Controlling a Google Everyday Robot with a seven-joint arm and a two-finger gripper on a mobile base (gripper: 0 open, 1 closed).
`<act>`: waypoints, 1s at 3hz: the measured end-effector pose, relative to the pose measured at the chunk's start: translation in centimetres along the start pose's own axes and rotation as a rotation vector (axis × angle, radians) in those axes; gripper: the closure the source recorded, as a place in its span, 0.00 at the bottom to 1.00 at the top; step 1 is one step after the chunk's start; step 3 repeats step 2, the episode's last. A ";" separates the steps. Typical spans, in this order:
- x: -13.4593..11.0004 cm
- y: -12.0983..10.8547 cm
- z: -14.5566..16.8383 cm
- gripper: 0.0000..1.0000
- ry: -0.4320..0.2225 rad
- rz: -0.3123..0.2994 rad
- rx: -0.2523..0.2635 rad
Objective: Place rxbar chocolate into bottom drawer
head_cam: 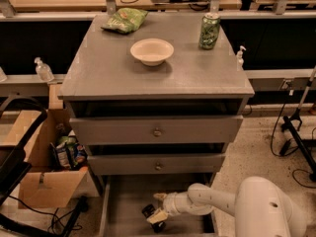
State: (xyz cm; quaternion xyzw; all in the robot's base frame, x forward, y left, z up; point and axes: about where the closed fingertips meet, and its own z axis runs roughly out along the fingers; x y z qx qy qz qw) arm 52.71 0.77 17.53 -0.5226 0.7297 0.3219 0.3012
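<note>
We see the gripper (pixel 153 208) low in the open bottom drawer (pixel 126 204), open, the rxbar chocolate (pixel 147 211) released just under its fingers on the floor, w/ two shut knobbed drawers (pixel 157 131) above it & bowl (pixel 151 51), soda can (pixel 209 30), chip bag (pixel 125 19) higher up.

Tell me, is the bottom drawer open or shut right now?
Open. The bottom drawer is pulled out beneath the two knobbed drawers, its floor showing, and the pincer is down inside it.
</note>
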 end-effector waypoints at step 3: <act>0.0 0.1 0.1 0.00 0.000 0.000 -0.002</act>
